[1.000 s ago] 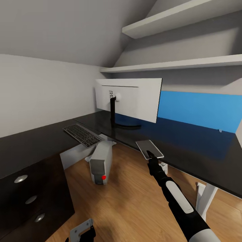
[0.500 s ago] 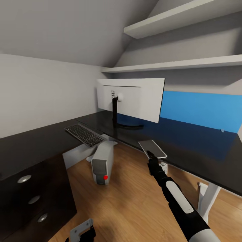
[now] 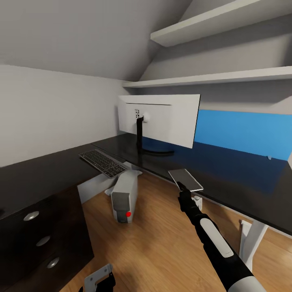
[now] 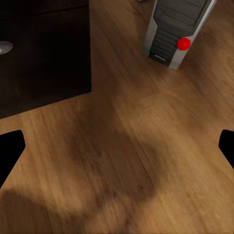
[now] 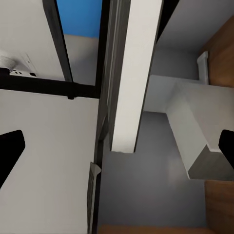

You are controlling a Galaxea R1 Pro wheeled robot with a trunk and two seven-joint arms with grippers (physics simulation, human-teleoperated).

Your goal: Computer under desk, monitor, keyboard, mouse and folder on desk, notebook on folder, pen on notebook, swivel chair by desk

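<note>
Thin light-grey notebook (image 3: 185,179) by open, empty right gripper (image 3: 182,187), lying at front edge of glossy black desk (image 3: 227,178), partly over it. Monitor (image 3: 162,118) white back showing, on desk; slim grey keyboard (image 3: 102,162) on desk's left wing; silver computer (image 3: 124,200) with red button on floor, seemingly half under desk. Left gripper (image 4: 117,146) low over wood floor (image 4: 126,161), jaws wide apart.

You see a glossy black desk (image 3: 227,170), a monitor (image 3: 162,117) with a white back on a black stand, a dark-keyed keyboard (image 3: 101,162) framed in silver-grey, a silver-grey computer (image 3: 123,198) with a red button, and a light-grey notebook (image 3: 185,179)
</note>
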